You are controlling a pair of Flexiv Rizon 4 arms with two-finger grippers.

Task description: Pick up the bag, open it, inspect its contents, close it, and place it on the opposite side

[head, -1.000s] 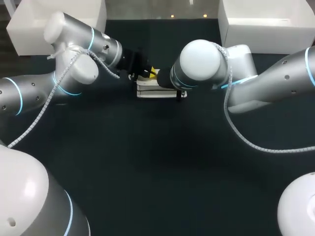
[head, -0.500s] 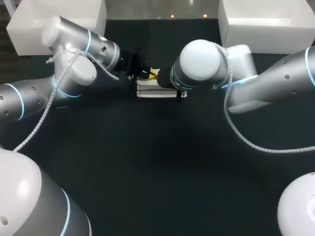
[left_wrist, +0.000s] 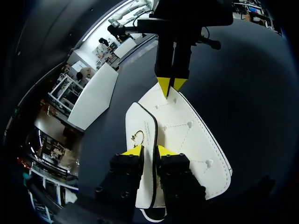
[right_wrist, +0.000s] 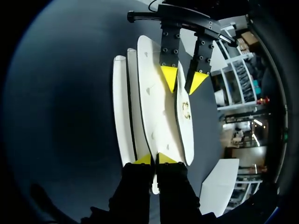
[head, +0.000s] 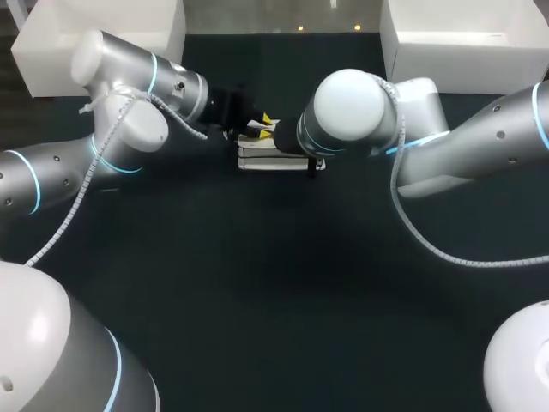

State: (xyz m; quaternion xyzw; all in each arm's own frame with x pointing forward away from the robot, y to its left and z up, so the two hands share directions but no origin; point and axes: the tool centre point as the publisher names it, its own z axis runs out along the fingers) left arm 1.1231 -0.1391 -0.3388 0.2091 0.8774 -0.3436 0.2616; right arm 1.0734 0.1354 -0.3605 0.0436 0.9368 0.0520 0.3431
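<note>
Fingers pinched, left gripper (left_wrist: 149, 150) and right gripper (right_wrist: 154, 159), on opposite bag (left_wrist: 187, 130) edges; table (head: 283, 283) around.

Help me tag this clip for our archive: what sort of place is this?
Probably a robotics lab bench: the left gripper and right gripper both hold a white bag on a dark table.

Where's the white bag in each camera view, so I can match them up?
Head view: the white bag lies at the table's far middle, between the two arms' wrists.
Left wrist view: the bag runs from under the left gripper ahead to the right gripper.
Right wrist view: the bag runs from the right gripper ahead to the left gripper.
Shared landmark: the left gripper at the bag's end.
</note>
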